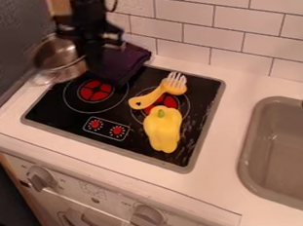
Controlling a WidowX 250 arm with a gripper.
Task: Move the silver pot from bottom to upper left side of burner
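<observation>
The bench (214,181) carries everything, with the sink (250,142) set into its right side and the cooktop (56,113) to the left of that. The black gripper (93,63) hangs over the cooktop's far left corner; whether it is spread, pressed together or pinching the rim I cannot tell. Just beside it, on its left, is the silver pot (57,59), by that same corner and behind the left burner (95,90). Whether it touches the bench is unclear. I take the step in hand to be the placing, near its end: the pot looks to be about at the upper left it is meant for. Next, if it is held, calls for lowering it level and letting go, then rising straight up so the rim isn't snagged. The dark cloth (127,60) lies over the cooktop's far edge, close by, and could get dragged. The yellow pepper (163,128), towards the near right corner, and the yellow fork (158,93) behind it seem out of the way
</observation>
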